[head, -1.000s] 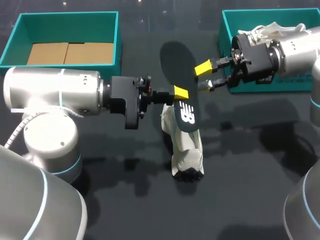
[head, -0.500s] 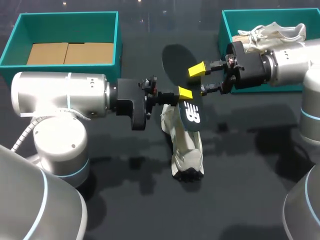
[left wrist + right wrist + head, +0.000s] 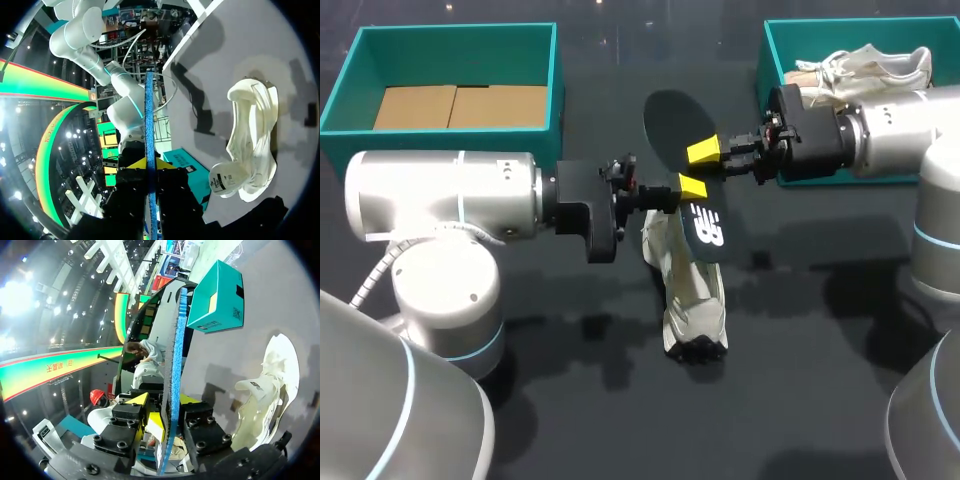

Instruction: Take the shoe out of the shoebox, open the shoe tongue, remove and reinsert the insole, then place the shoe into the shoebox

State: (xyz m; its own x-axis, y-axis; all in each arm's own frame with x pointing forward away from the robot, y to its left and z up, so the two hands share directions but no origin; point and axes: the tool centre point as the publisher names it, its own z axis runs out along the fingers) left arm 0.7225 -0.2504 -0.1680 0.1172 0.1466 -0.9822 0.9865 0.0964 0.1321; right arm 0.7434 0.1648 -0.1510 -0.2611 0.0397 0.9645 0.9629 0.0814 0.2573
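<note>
Beneath me a dark table [image 3: 800,330]; at my ten o'clock a teal box [image 3: 455,55] holds two brown cardboard sheets [image 3: 460,106] — flat, side by side.

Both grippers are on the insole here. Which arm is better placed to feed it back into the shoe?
Probably left: the left gripper grips the insole nearer the end that hangs over the white shoe, while the right gripper holds it farther up.

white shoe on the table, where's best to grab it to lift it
Probably the wall of its opening, from above: the white shoe has its tongue pulled out and its mouth looks open, so one claw finger could slip inside and the other stay outside.
</note>
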